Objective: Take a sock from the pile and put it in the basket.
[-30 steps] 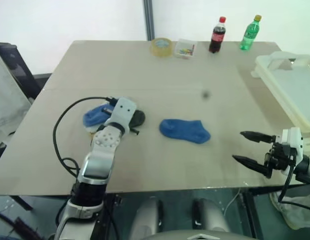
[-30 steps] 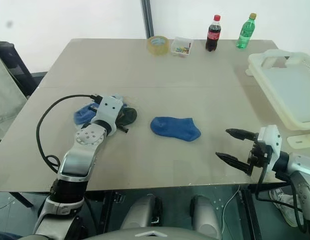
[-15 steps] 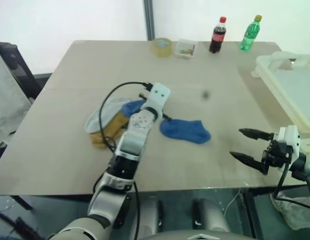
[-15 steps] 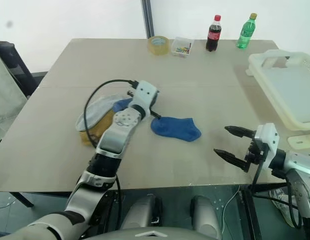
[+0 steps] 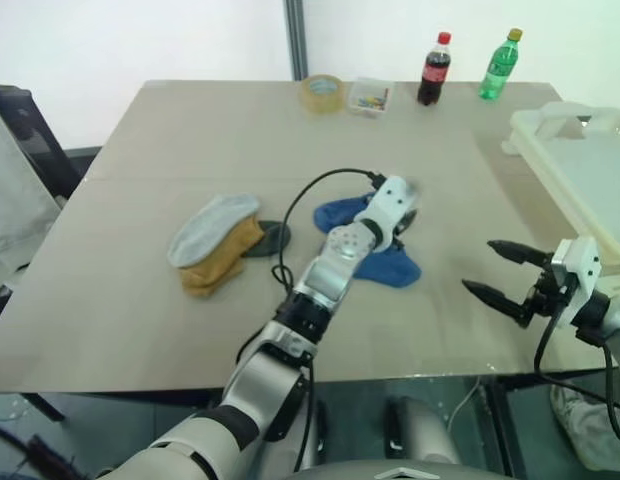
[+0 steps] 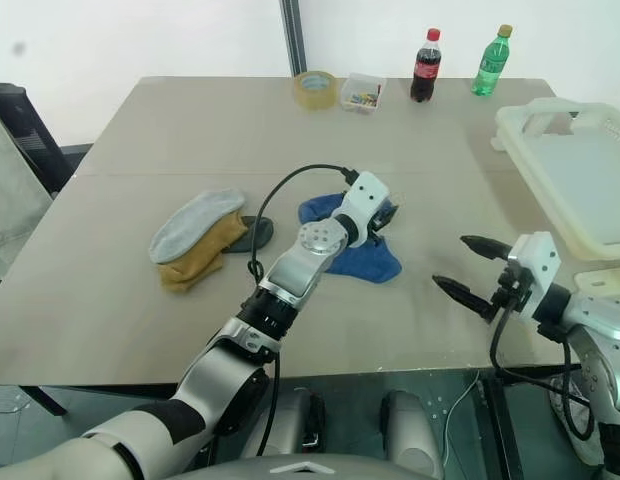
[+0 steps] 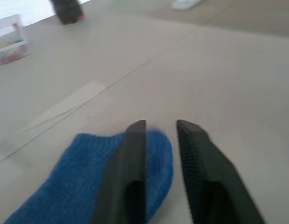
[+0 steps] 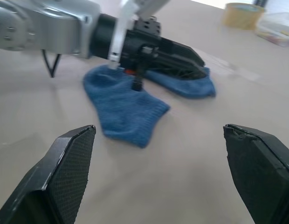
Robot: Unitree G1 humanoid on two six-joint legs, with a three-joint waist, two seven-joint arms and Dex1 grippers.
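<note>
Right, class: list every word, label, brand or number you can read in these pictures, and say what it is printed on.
No text can be read.
Cola bottle: red label, too small to read.
Green bottle: label too small to read.
Tape roll and clear box: no legible markings.

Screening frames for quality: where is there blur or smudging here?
Left eye view: a dark smudge beside the left claw. Left wrist view: soft throughout, the cola bottle smeared. Right wrist view: blue sock fairly clear, tape roll soft.
</note>
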